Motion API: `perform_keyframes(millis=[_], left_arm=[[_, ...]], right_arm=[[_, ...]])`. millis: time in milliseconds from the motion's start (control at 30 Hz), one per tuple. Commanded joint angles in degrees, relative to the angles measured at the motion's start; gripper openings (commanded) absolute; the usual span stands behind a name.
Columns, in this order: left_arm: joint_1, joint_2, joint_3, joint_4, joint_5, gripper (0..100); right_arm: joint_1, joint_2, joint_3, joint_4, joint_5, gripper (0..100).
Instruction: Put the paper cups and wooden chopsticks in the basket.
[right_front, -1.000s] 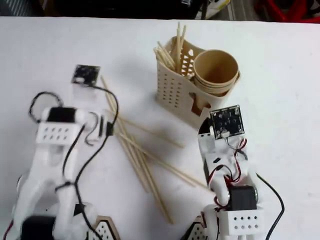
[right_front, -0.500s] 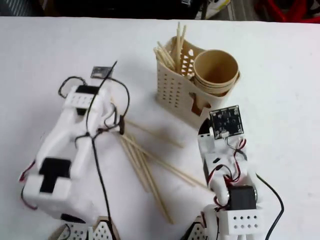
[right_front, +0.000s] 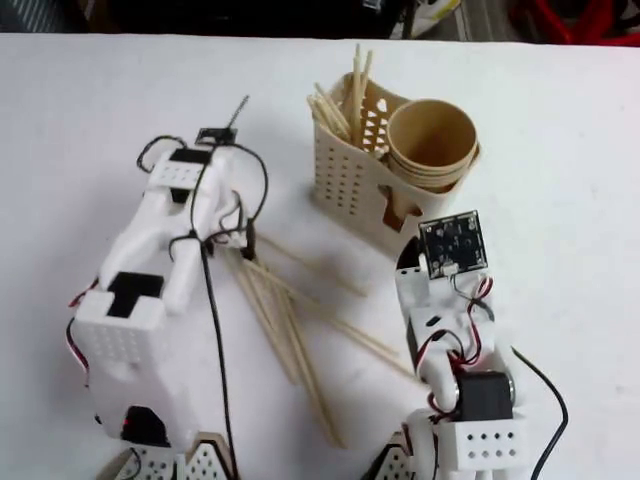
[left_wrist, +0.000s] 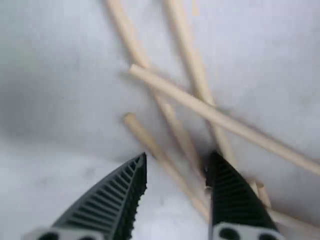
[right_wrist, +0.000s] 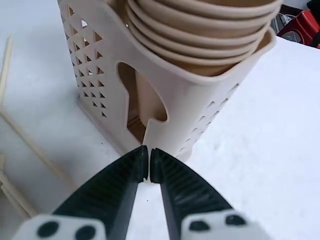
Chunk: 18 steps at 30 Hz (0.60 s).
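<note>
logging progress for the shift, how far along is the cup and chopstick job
Done: the stacked paper cups sit in the basket, with several wooden chopsticks standing beside them. In hand: nothing gripped; the left gripper is open, low over the loose chopsticks on the table, straddling one. Left: that whole scattered pile. The right gripper is shut, empty, by the basket.

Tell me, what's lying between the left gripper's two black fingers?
A wooden chopstick lies flat on the table between the jaws of the open left gripper, nearer one of them. The left wrist view shows it.
</note>
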Motion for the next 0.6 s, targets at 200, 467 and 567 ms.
perform_keyframes(millis=[200,467,567], left_arm=[[-0.22,2.77,-3.78,2.81,-0.09,6],[-3.38,2.42,-3.87,2.37,-3.34,2],[-4.97,2.42,-4.92,3.08,-6.95,2]], right_arm=[[0.22,-0.84,-0.35,-1.1,-0.44,2.5],[0.31,-0.84,-0.35,-1.1,-0.44,2.5],[0.31,-0.84,-0.35,-1.1,-0.44,2.5]])
